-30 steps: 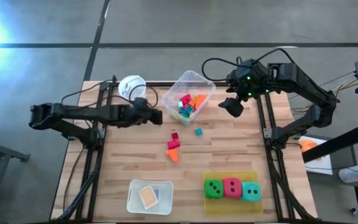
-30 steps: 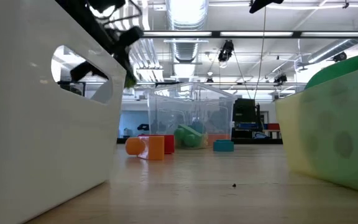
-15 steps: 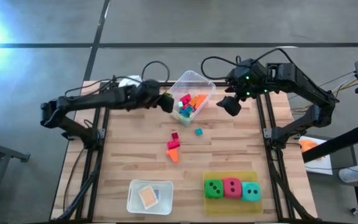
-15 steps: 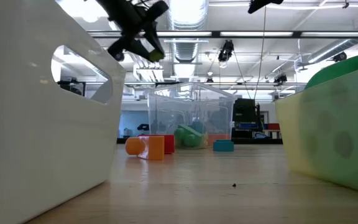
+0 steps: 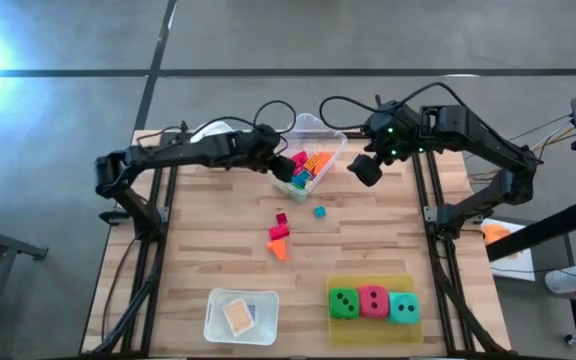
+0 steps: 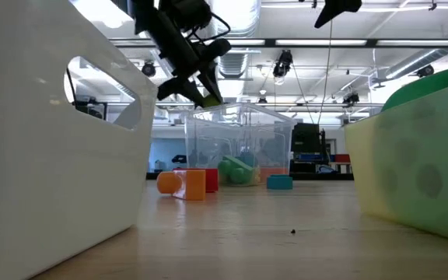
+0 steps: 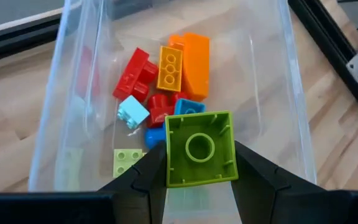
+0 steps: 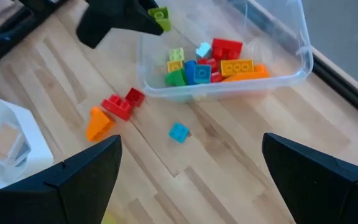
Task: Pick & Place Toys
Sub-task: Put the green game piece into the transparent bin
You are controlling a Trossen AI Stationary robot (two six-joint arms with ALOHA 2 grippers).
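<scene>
I had the left gripper (image 7: 197, 177) over the clear tub (image 5: 330, 134) at the far side of the worktop (image 5: 368, 250), pinching a green block (image 7: 199, 148) stud-side down between its fingers, above the pile of blocks (image 7: 166, 81) already inside: red, orange, yellow, blue and pale green ones. My right gripper (image 5: 365, 171) hung just beside the tub's right end, fingers spread wide and empty. On the bare wood near the tub lay a small blue block (image 8: 178, 132), with two red blocks (image 8: 123, 103) and an orange block (image 8: 98, 122) close together a little nearer. The green, red and teal dice (image 5: 373, 302) sat in a row in the yellow tray (image 5: 368, 331) at the near edge, well apart from the white tub holding flat tiles (image 5: 240, 316).
</scene>
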